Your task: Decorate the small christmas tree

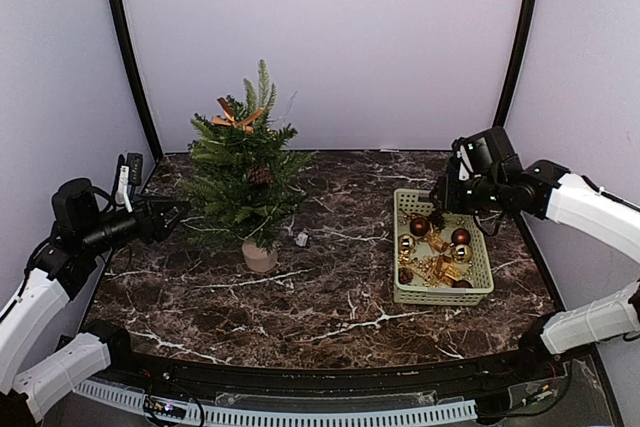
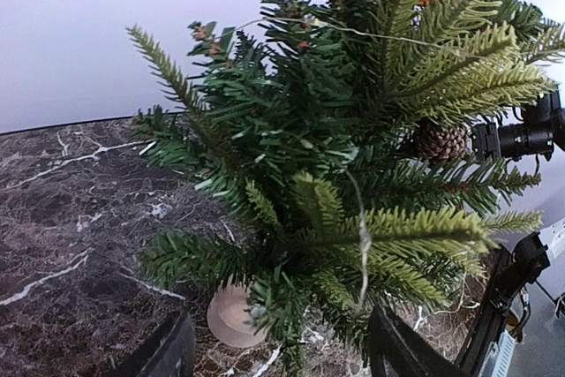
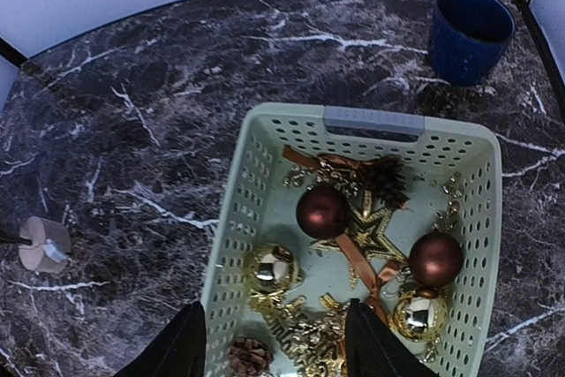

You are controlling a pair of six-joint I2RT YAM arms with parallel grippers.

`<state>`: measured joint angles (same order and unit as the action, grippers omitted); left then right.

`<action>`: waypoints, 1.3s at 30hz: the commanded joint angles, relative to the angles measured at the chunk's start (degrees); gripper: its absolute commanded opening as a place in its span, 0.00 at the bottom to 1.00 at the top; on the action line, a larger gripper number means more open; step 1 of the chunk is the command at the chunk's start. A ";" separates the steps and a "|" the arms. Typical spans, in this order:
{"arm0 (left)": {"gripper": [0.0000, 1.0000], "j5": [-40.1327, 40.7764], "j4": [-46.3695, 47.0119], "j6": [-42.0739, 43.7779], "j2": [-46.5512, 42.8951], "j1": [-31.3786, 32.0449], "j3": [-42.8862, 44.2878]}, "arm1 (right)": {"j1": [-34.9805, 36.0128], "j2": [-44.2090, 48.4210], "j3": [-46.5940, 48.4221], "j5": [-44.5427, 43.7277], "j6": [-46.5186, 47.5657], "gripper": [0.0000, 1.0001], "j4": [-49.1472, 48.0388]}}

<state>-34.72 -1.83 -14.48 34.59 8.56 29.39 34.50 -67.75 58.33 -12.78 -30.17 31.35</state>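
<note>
The small green artificial christmas tree stands upright in its beige round pot, left of centre on the dark marble surface, with an orange-brown ribbon bow near its top and a pine cone lower down. The left tool sits level with the lower branches just to the tree's left, its fingers wide apart and gripping nothing. The right tool hangs over the pale green perforated plastic basket of brown and gold baubles, well to the tree's right, fingers apart and empty.
</note>
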 commanded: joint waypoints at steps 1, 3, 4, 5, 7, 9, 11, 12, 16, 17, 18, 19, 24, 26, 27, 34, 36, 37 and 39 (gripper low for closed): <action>0.70 5.67 -0.58 -4.65 -2.63 0.19 -1.28 | -3.95 -3.62 -3.15 4.61 -0.01 0.53 -3.05; 0.70 6.90 -1.86 -5.52 -2.76 0.23 -1.36 | -5.46 -6.29 -3.96 4.17 1.04 0.52 -4.10; 0.70 7.29 -2.04 -5.76 -2.77 0.23 -1.64 | -6.25 -7.51 -4.13 4.17 1.65 0.51 -4.79; 0.70 7.60 -2.30 -6.22 -2.95 0.23 -1.76 | -7.27 -8.87 -3.99 4.02 2.27 0.50 -5.40; 0.70 8.14 -2.14 -6.66 -3.29 0.23 -2.28 | -8.80 -11.41 -3.29 3.48 3.41 0.49 -6.47; 0.70 8.72 -2.22 -6.71 -3.38 0.23 -2.40 | -10.10 -13.88 -2.39 3.41 4.80 0.49 -8.25; 0.70 9.07 -2.48 -6.50 -3.27 0.22 -2.25 | -11.47 -17.23 -1.33 3.54 5.91 0.49 -9.30; 0.70 9.15 -2.66 -6.39 -3.19 0.21 -2.21 | -12.14 -18.87 -0.76 3.57 6.40 0.49 -9.68; 0.70 9.43 -2.95 -6.16 -2.97 0.16 -2.10 | -14.25 -24.53 1.24 4.47 8.62 0.49 -11.22; 0.70 9.52 -3.02 -6.16 -2.96 0.20 -2.08 | -14.50 -25.68 1.72 5.12 9.32 0.50 -11.63; 0.70 9.60 -3.19 -6.04 -2.88 0.20 -1.97 | -14.82 -26.73 2.17 5.61 9.91 0.51 -12.20; 0.70 9.74 -3.23 -6.06 -2.83 0.22 -1.92 | -15.15 -27.67 2.53 5.97 10.32 0.52 -12.66; 0.70 10.23 -3.43 -6.26 -2.82 0.14 -1.90 | -16.66 -31.85 4.80 7.21 12.36 0.53 -13.80; 0.70 10.40 -3.51 -6.33 -2.92 0.14 -1.95 | -16.96 -32.89 5.15 7.90 13.56 0.54 -14.80; 0.70 10.43 -3.60 -6.39 -2.98 0.14 -1.98 | -17.13 -33.42 5.36 8.39 14.05 0.54 -15.28; 0.70 10.52 -3.86 -6.36 -3.33 0.16 -1.93 | -18.14 -37.71 6.89 9.43 15.85 0.52 -15.79; 0.70 10.43 -3.88 -6.29 -3.38 0.15 -1.98 | -18.20 -38.42 7.02 9.72 16.23 0.52 -15.98; 0.70 10.31 -3.82 -6.27 -3.34 0.17 -1.97 | -18.25 -38.70 7.06 9.75 16.38 0.52 -15.92; 0.70 9.85 -3.87 -6.03 -3.15 0.15 -1.78 | -18.17 -38.77 7.07 9.74 16.52 0.48 -15.99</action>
<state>-24.49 -4.91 -20.64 31.77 8.58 27.75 16.69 -105.91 63.96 -3.81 -14.96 16.88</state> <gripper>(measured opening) 0.700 0.510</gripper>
